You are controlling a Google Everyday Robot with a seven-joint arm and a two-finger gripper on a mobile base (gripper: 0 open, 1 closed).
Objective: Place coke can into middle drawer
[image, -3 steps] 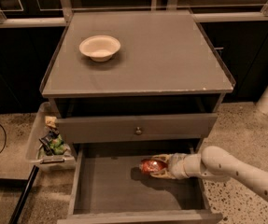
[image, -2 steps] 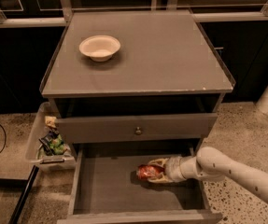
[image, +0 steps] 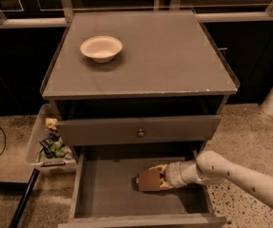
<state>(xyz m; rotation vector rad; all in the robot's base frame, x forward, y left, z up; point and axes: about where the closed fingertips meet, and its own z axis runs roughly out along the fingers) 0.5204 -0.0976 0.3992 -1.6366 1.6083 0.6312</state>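
Though label unreadable, coke can (image: 148, 180) in opening pincer (image: 158, 178), seemingly low inside middle drawer (image: 105, 196).

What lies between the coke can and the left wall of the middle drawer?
Nothing: the camera view shows only bare grey floor of the middle drawer there. The gripper, inside the drawer, opens around the coke can from the picture's right.

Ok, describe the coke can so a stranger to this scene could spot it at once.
Start at the grey cabinet with the white bowl on top, then drop to the pulled-out middle drawer below. Right of its centre, the gripper on the white arm opens around the coke can. It is the only small, dark red thing inside that grey box.
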